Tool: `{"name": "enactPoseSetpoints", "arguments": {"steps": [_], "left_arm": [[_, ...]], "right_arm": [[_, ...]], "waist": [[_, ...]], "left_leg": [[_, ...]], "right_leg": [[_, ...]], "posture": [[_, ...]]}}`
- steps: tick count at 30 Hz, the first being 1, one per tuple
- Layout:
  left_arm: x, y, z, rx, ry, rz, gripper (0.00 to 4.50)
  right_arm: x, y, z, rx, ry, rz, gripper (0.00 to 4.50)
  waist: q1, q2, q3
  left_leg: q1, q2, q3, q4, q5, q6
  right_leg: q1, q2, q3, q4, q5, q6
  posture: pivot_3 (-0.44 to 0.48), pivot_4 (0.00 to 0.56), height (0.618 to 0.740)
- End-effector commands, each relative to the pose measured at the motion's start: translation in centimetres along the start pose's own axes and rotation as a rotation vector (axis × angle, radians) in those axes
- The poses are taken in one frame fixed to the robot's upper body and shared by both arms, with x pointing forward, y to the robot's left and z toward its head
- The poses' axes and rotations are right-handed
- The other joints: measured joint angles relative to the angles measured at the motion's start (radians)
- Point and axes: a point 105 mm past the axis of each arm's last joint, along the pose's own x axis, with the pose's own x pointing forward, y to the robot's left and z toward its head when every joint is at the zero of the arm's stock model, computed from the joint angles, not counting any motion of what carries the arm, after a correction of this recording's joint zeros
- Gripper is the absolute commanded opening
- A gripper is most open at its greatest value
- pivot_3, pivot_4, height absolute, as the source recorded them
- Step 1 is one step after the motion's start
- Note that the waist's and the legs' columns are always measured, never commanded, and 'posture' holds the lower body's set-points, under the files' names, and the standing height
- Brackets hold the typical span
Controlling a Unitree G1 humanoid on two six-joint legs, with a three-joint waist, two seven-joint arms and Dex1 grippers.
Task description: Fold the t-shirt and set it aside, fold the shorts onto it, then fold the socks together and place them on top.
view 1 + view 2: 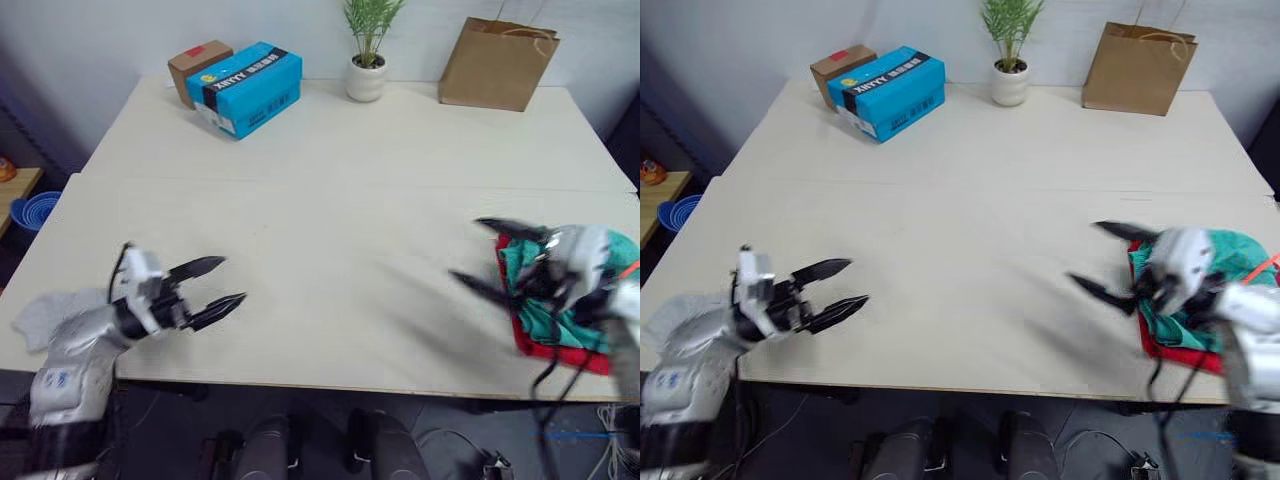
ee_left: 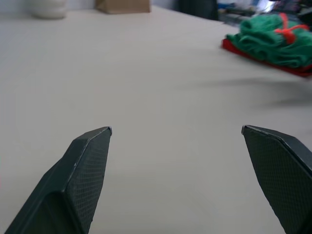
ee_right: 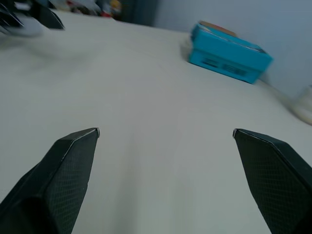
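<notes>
The teal-green shorts [image 1: 543, 318] lie bunched on the folded red t-shirt [image 1: 545, 349] at the table's right front edge. Their orange drawstring [image 2: 287, 32] shows on top. My right gripper [image 1: 465, 249] hovers open just left of that pile, holding nothing and blurred by motion. The grey socks [image 1: 42, 314] lie at the front left corner, partly behind my left arm. My left gripper [image 1: 232, 280] stands open and empty to the right of the socks, pointing toward the middle of the table [image 1: 330, 200].
Along the back edge stand a small brown box [image 1: 198, 60], a blue carton [image 1: 246, 88], a potted plant [image 1: 367, 70] and a brown paper bag [image 1: 497, 64]. A blue bowl [image 1: 34, 210] sits off the table's left side.
</notes>
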Motion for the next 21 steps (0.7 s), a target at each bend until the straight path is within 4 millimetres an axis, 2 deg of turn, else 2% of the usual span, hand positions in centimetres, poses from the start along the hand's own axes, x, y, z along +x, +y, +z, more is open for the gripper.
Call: {"name": "enactPoseSetpoints", "arguments": {"steps": [1, 6, 9, 13, 16, 21], "left_arm": [[-4.2, 0.7, 1.1, 0.119, 0.015, 0.202, 4.50], [-12.7, 0.7, -1.4, 0.061, 0.120, 0.589, 4.50], [-16.9, -1.4, -3.3, -0.003, 0.216, 0.769, 4.50], [-21.2, -3.3, -4.2, -0.061, 0.278, 0.974, 4.50], [-22.0, -3.9, -3.9, -0.054, 0.316, 0.991, 4.50], [-18.2, -2.3, -2.0, 0.018, 0.329, 0.883, 4.50]], "right_arm": [[0.8, 2.8, -0.3, -0.101, -0.044, 0.146, 4.48], [2.3, 4.0, 0.2, -0.020, -0.151, 0.179, 4.48], [2.7, 5.0, 0.4, -0.005, -0.180, 0.219, 4.48], [2.8, 6.0, 0.1, 0.019, -0.185, 0.244, 4.48], [3.0, 6.2, -0.1, 0.032, -0.188, 0.245, 4.48], [3.4, 6.4, -0.1, 0.048, -0.198, 0.266, 4.48]], "waist": [[0.002, -0.001, 0.000], [-0.004, -0.002, -0.001], [-0.004, -0.004, -0.001], [0.001, -0.008, -0.002], [0.011, -0.009, -0.002], [0.020, -0.009, -0.002]], "left_leg": [[0.000, 0.000, 0.000, 0.001, -0.001, 0.001], [0.001, 0.000, 0.000, 0.001, -0.007, 0.002], [0.002, 0.000, -0.001, 0.000, -0.008, 0.002], [0.001, 0.001, -0.001, 0.000, -0.009, 0.002], [0.001, 0.001, -0.004, 0.000, -0.009, 0.002], [-0.001, 0.003, -0.004, -0.002, -0.010, 0.003]], "right_leg": [[0.000, 0.000, 0.000, 0.000, 0.000, 0.000], [0.002, -0.001, 0.000, -0.003, 0.000, 0.001], [0.002, -0.001, 0.000, -0.003, 0.000, 0.000], [0.001, -0.001, 0.000, -0.005, -0.001, -0.001], [-0.001, 0.000, -0.002, -0.009, -0.001, -0.002], [0.006, 0.002, -0.001, -0.018, -0.005, -0.008]], "posture": [[0.000, 0.150, 0.740], [0.000, 0.150, 0.740], [0.000, 0.150, 0.740], [0.000, 0.150, 0.740], [0.000, 0.150, 0.740], [0.000, 0.150, 0.740]]}}
